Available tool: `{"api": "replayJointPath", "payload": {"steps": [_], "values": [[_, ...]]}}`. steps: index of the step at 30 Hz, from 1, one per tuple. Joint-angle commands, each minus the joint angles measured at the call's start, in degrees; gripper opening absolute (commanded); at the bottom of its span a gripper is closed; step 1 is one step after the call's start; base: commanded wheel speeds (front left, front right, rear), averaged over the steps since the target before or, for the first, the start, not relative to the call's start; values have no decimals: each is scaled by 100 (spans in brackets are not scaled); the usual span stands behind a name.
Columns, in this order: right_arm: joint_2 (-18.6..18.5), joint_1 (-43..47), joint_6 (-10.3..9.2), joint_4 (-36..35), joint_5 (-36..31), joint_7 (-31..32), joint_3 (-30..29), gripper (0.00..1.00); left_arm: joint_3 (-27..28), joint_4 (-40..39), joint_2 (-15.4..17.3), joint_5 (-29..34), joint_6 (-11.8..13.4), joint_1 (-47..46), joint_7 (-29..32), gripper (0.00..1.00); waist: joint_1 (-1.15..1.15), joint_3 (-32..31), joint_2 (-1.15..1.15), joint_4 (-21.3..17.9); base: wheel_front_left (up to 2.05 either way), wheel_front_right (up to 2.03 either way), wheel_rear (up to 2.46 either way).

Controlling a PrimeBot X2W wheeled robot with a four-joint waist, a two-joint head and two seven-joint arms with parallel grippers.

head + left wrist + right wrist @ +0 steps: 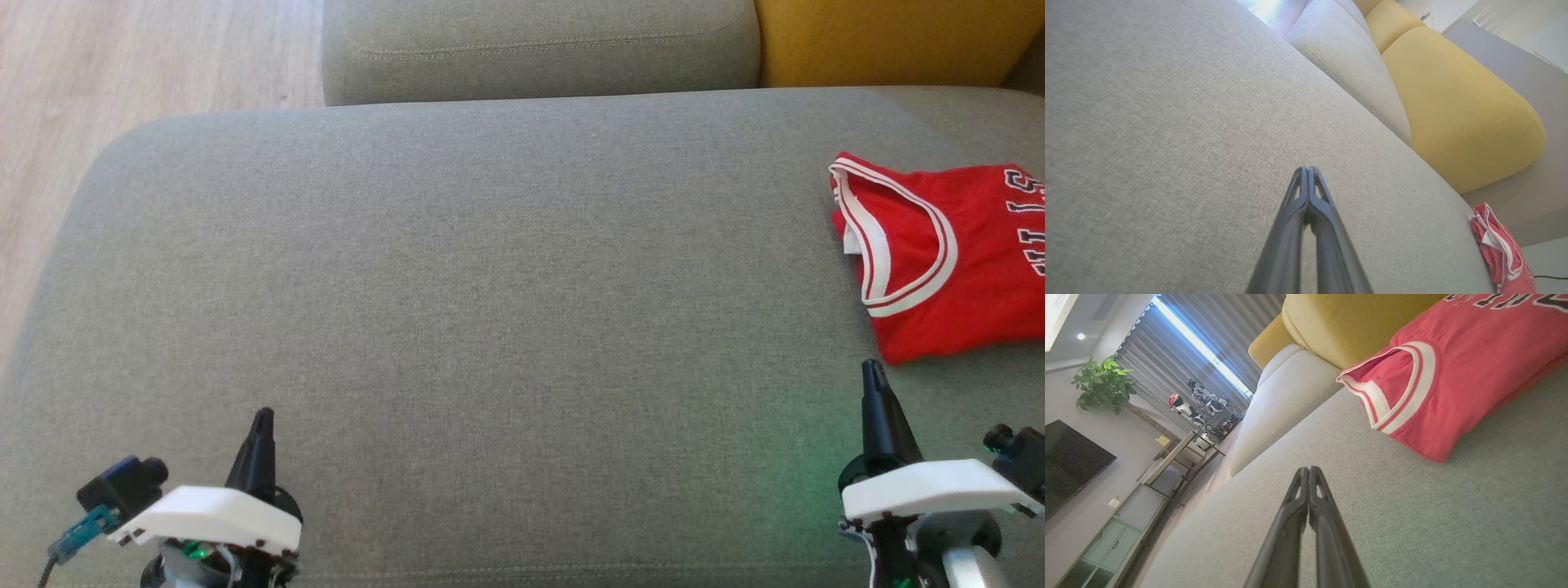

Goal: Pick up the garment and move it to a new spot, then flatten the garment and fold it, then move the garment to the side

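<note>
Head view puts the red jersey (pixel 955 261) at the far right of the grey seat (pixel 490 286), lying in what looks like a folded stack with the white-trimmed neck turned toward the middle. Its right part runs out of the picture, so I cannot tell how close it lies to the seat's edge. The left gripper (pixel 263 420) sits low at the near left, well apart from the cloth. The right gripper (pixel 873 371) sits just beside the jersey's near corner without touching it. Both have their fingers pressed together and hold nothing.

The main risk is at that right fingertip. A small drift forward or to the right would nudge the corner and ruck the layers, because closed fingers push cloth rather than take it. If the jersey is meant to be lifted from here, the jaws must spread first, and a pinch on the top layer alone would peel the stack open. The loose neck trim is another snag point, since a finger sliding under it would drag the whole pile. If the jersey lies near the seat's edge – which cannot be seen here – a push to the right might tip it off
</note>
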Motion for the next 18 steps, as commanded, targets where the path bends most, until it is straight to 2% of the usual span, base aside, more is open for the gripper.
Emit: {"api": "replayJointPath", "payload": {"steps": [1,18], "values": [[-102,-320,9,-144,200,32,-2,0,197,-219,45,-160,-49,-314,41,0,0,-3,0,-1,0,0,0],[-114,-419,11,-73,1362,184,-77,0,482,-268,-69,-1149,-186,-392,322,0,0,-29,0,-11,0,0,0]]}}
